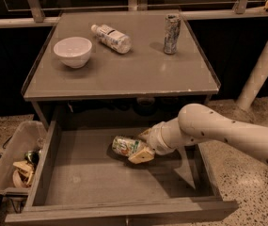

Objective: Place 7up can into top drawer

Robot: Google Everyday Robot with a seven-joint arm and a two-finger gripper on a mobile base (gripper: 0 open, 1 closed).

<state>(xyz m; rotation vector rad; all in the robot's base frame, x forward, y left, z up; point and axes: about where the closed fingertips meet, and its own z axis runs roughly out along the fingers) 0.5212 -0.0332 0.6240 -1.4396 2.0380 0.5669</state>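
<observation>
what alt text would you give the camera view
The robot's hand is letting go of the 7up can, on its side, inside the open top drawer. On the table above: a white bowl, a bottle lying down and an upright slim can.

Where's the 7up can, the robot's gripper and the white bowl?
7up can (125,146): camera view, printed side.
Gripper (141,146): camera view, inside the drawer (77,182), at the can's end.
Bowl (72,50): camera view, inner wall.
</observation>
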